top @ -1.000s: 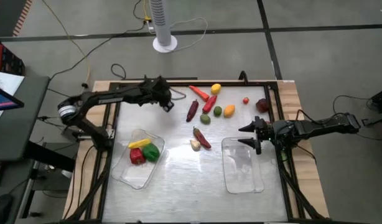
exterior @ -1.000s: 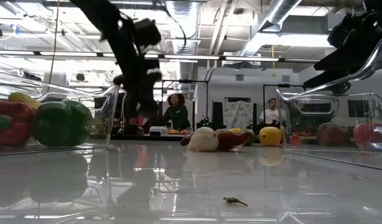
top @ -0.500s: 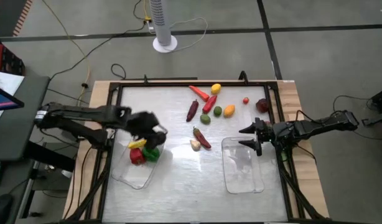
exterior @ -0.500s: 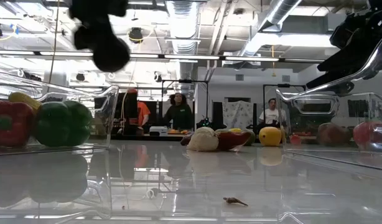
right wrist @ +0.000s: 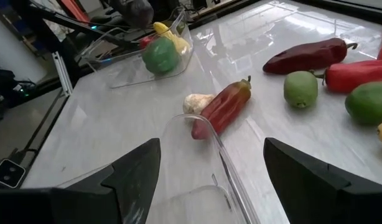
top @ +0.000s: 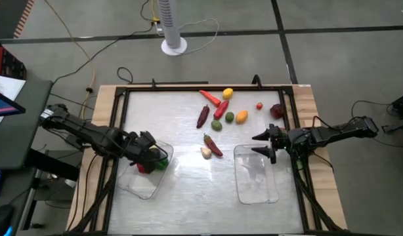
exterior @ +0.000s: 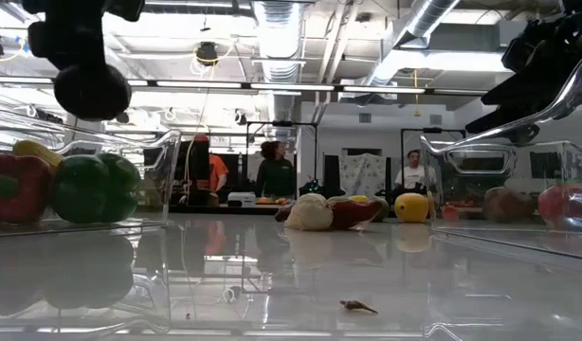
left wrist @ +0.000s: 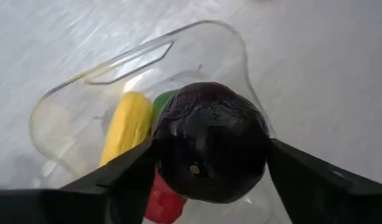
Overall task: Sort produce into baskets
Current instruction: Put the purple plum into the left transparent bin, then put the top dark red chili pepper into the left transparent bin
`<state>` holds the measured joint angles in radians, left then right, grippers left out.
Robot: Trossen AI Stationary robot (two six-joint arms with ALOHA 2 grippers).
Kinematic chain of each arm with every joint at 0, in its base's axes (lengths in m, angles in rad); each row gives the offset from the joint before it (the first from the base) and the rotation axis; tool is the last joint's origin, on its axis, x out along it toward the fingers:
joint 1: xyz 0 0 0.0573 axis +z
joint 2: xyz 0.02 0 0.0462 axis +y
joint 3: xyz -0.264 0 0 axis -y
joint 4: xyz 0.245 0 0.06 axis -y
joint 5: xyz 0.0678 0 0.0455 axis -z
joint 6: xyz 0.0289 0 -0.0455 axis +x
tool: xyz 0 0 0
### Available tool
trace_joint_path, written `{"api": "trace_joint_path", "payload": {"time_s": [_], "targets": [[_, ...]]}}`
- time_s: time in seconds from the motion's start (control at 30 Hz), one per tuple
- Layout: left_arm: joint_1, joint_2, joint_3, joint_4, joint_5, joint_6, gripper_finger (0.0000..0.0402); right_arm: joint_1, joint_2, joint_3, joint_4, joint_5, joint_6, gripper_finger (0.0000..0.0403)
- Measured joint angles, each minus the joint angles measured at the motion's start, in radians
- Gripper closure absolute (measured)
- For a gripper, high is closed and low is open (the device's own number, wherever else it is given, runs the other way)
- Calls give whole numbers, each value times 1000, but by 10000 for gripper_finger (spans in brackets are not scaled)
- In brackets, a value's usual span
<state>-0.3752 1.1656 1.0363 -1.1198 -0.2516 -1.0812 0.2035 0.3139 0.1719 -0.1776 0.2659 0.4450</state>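
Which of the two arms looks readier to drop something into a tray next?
The left one, likely. Its claw grips a dark purple round piece directly above the tray holding the yellow, green and red pieces. The right claw holds no produce, parked at the empty tray's corner.

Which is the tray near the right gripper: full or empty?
Empty. In the high view, the tray by the right gripper shows only clear plastic; the produce lies outside it.

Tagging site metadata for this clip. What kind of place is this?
Probably a robotics lab or workshop in an industrial space. The low view shows exposed ceiling ducts and people at benches behind; the high view shows a framed table on bare concrete, cables trailing across the floor.
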Motion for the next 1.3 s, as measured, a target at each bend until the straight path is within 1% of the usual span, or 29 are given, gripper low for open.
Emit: {"api": "trace_joint_path", "payload": {"time_s": [0.1,0.2,0.37,0.43,0.57,0.67,0.77,0.9,1.03,1.3], "targets": [[12,-1,0,2,-11,14,75,0,0,0,1,0,0,93],[38,-1,0,5,-23,48,57,0,0,0,3,-1,0,93],[92,-1,0,36,-23,102,53,0,0,0,3,-1,-1,93],[113,-1,0,94,-26,144,53,0,0,0,5,0,-5,93],[171,25,0,202,-88,228,53,0,0,0,13,0,-7,93],[241,75,0,233,-124,285,53,0,0,0,24,0,-9,93],[317,153,0,299,-123,364,53,0,0,0,38,1,-12,93],[400,261,7,425,-114,472,52,0,0,0,37,2,-24,93],[467,367,62,504,-112,548,52,0,0,0,37,2,-31,93],[571,569,174,670,-127,631,52,0,0,0,27,3,-38,93]]}}
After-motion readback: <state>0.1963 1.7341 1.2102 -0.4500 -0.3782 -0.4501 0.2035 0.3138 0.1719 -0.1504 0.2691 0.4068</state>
